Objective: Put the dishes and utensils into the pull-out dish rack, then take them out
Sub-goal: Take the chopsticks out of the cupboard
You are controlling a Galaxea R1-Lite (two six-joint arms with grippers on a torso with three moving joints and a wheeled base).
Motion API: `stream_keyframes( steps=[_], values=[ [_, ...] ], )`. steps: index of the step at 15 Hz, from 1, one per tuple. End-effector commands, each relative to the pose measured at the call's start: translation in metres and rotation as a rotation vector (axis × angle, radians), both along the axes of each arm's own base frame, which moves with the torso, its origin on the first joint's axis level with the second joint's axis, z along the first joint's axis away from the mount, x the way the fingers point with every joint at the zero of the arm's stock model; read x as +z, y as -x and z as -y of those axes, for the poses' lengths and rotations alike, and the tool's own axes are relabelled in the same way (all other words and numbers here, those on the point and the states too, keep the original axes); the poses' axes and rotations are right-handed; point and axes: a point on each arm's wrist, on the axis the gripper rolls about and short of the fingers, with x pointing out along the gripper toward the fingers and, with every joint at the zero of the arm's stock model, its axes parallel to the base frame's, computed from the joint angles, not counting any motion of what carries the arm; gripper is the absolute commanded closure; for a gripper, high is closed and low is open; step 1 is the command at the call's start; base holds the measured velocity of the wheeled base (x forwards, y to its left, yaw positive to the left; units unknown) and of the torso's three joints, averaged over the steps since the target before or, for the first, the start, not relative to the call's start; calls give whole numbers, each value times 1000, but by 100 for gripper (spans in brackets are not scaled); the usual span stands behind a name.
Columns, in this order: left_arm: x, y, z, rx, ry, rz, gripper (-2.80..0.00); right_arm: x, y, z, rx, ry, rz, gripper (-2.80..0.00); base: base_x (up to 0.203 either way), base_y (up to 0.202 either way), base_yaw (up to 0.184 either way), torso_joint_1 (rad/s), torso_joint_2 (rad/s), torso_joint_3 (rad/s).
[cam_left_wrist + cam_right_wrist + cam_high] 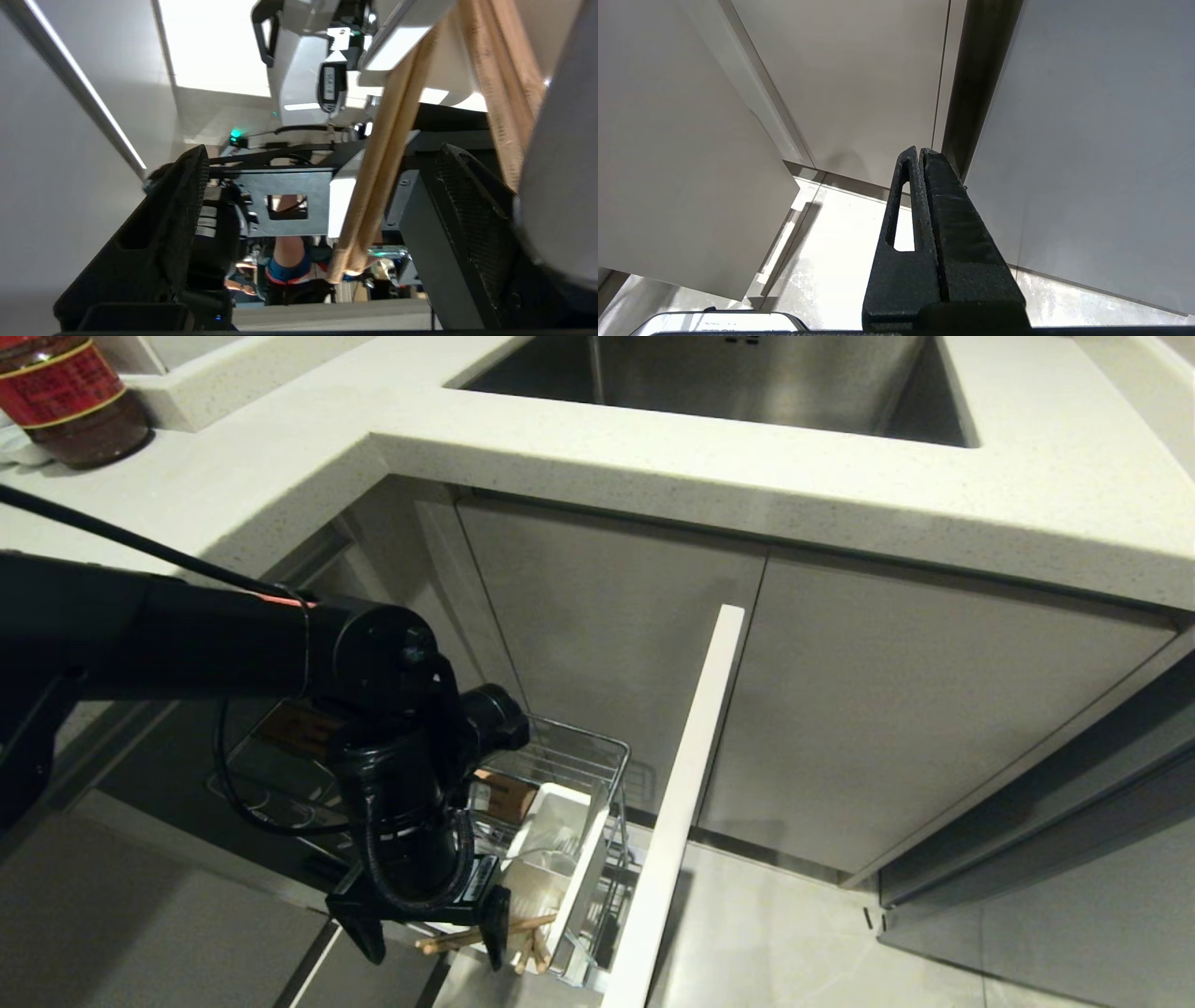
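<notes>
With jaws spread wide around the chopsticks (485,933) standing in the white cutlery caddy (560,859) of the pull-out dish rack (597,775), the left gripper (434,938) is seen mid-utensil step; closing or withdrawing is judged next.

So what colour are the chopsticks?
Light wooden tan. The chopsticks show best in the left wrist view, between the open left gripper fingers.
</notes>
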Motion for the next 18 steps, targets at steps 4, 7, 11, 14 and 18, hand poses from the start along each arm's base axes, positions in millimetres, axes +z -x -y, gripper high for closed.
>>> stream_keyframes(
  steps=[4, 7, 11, 14, 18],
  values=[
    [2, 1, 2, -23, 53, -30, 0, -7, -2, 0, 0, 0, -26, 0, 0, 0, 0, 0, 0, 0],
    [3, 2, 2, -25, 57, -25, 0, -7, -2, 0, 0, 0, -26, 0, 0, 0, 0, 0, 0, 0],
    [6, 3, 2, -28, 62, -17, 0, -7, -2, 0, 0, 0, -26, 0, 0, 0, 0, 0, 0, 0],
    [12, 7, 1, -31, 74, -3, 0, -7, -2, 0, 0, 0, -26, 0, 0, 0, 0, 0, 0, 0],
    [52, 36, -5, -66, 155, 75, 0, -8, -2, 0, 0, 0, -28, 0, 0, 0, 0, 0, 0, 0]
  ],
)
